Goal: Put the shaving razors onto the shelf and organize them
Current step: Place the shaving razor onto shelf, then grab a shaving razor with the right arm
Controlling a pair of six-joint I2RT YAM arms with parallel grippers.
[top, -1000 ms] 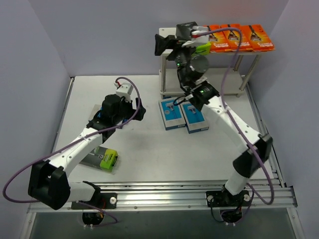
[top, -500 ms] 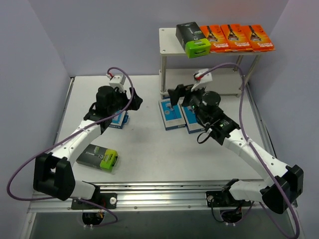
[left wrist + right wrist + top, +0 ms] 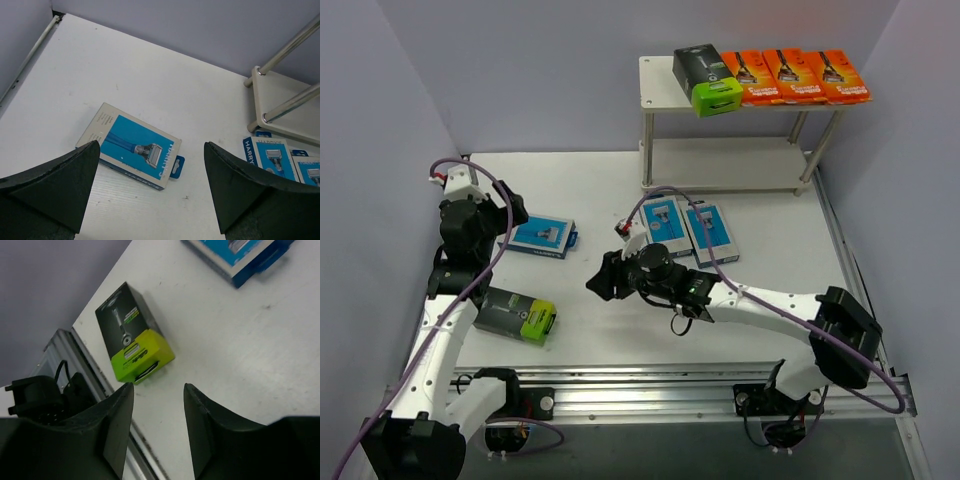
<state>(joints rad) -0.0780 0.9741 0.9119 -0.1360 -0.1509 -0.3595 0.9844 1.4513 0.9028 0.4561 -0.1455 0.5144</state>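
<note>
The shelf [image 3: 660, 78] stands at the back right. Its top board carries three orange razor packs [image 3: 790, 73] and a black pack with a lime-green end [image 3: 708, 80]. Two light blue packs [image 3: 712, 230] lie side by side on the table in front of it. A third blue pack [image 3: 540, 237] [image 3: 125, 140] lies further left, just ahead of my wide-open, empty left gripper [image 3: 508, 215] [image 3: 152, 145]. Another black-and-green pack [image 3: 515, 313] [image 3: 132, 335] lies near the front left. My right gripper [image 3: 600, 283] [image 3: 159, 387] hovers low to its right, jaws partly apart with nothing between them.
The shelf's lower board [image 3: 730, 165] [image 3: 280, 100] is bare between thin metal posts. An aluminium rail [image 3: 670, 380] [image 3: 60, 355] runs along the table's near edge. Grey walls close in the left, back and right. A purple cable [image 3: 720, 262] trails from the right arm over the two blue packs.
The right arm left the black-and-green pack on the shelf top, swung down to the front of the table, and its jaws narrowed. The left arm drew back toward the left wall.
</note>
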